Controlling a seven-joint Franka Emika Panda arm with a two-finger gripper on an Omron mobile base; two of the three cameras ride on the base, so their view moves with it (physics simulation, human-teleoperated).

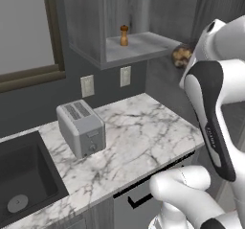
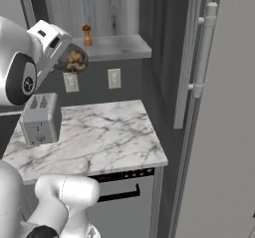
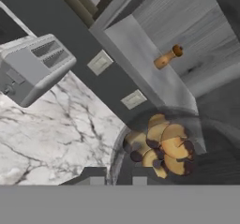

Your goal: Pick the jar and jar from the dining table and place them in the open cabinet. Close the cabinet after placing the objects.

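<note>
The gripper (image 3: 118,175) is clamped on a round clear jar (image 3: 161,148) of tan, dark-spotted lumps, carried in the air just below the front edge of the open cabinet's shelf (image 2: 117,47). Beneath it lies the white, grey-veined marble counter (image 1: 139,132), where a boxy, matte silver toaster (image 1: 81,127) with two top slots stands at about eight o'clock from the jar in the left base view. Farther back, on the grey wood-grain cabinet (image 1: 86,27), a small turned wooden pepper mill (image 1: 124,35) stands upright, with the open door's long silver bar handle (image 2: 205,48) at three o'clock in the right base view
</note>
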